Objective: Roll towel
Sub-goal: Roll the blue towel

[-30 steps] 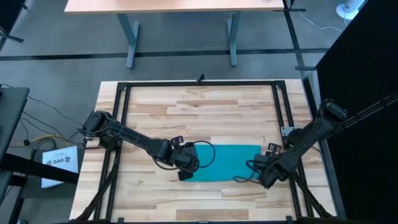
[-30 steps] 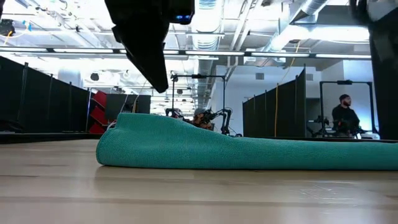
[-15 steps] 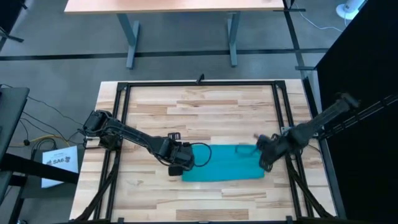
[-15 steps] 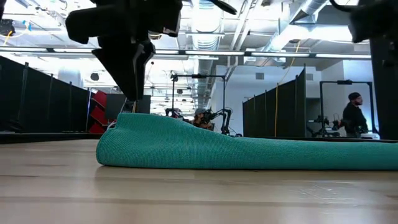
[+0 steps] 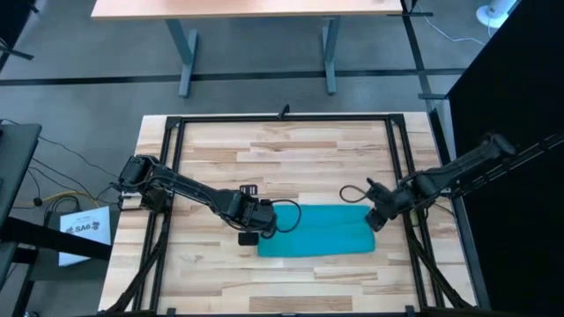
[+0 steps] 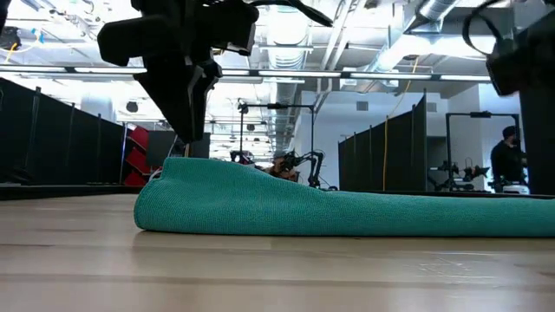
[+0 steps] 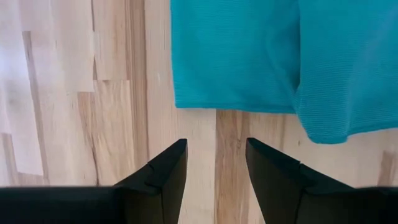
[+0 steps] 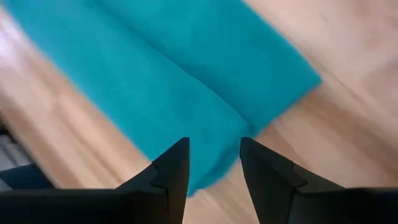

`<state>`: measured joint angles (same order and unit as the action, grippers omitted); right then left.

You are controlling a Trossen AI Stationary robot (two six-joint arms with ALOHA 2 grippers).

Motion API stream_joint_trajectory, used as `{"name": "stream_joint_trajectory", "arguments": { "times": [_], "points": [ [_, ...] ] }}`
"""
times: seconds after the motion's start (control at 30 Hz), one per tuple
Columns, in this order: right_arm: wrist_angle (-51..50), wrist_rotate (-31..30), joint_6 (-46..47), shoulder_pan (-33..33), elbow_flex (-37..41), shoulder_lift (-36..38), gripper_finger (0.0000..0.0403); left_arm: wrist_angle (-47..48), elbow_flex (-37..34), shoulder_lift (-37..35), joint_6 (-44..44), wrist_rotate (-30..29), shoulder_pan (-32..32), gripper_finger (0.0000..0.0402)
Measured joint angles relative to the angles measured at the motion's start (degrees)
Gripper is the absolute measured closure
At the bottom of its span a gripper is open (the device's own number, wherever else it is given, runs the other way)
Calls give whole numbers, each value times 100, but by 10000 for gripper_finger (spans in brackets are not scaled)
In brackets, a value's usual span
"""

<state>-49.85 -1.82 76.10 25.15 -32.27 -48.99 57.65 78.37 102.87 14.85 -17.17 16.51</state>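
The teal towel (image 5: 317, 231) lies flat on the wooden table, folded over along its length, with one layer overlapping the other (image 7: 336, 68). My left gripper (image 5: 249, 231) hangs open above bare wood just off the towel's left end (image 7: 216, 168). In the low view it stands over that raised end (image 6: 186, 104). My right gripper (image 5: 374, 218) hovers open above the towel's right end (image 8: 214, 165), clear of the cloth (image 8: 174, 74).
A black metal frame (image 5: 282, 119) runs around the tabletop, its rails close beside both arms. Bare wood (image 5: 291, 158) lies on the far side of the towel. Another table (image 5: 256, 9) stands beyond. A person (image 6: 512, 160) shows in the room behind.
My right gripper has left the towel's near right corner, rising and going toward the far right edge while rolling about its axis. My left gripper has rolled and shifted slightly left, off the towel's left end. The towel has stayed lying as it was.
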Motion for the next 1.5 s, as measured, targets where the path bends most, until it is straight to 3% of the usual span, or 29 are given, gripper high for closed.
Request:
{"name": "stream_joint_trajectory", "arguments": {
  "times": [0.17,0.37,0.7,0.9,1.13,1.5],
  "points": [
    [26,81,516,116,172,-579,273,0,0,0,-9,44,11,253],
    [903,111,316,236,168,-1187,273,1,0,0,-115,44,11,253],
    [963,213,274,264,163,-1965,273,-9,0,0,-179,42,11,253],
    [1288,278,4,264,163,-1938,293,-7,0,0,-179,44,11,253],
    [1313,500,-9,351,161,-1842,392,3,0,0,-179,46,11,253],
    [720,503,594,704,159,-1262,402,37,-2,0,-166,50,11,253]
  ]
}}
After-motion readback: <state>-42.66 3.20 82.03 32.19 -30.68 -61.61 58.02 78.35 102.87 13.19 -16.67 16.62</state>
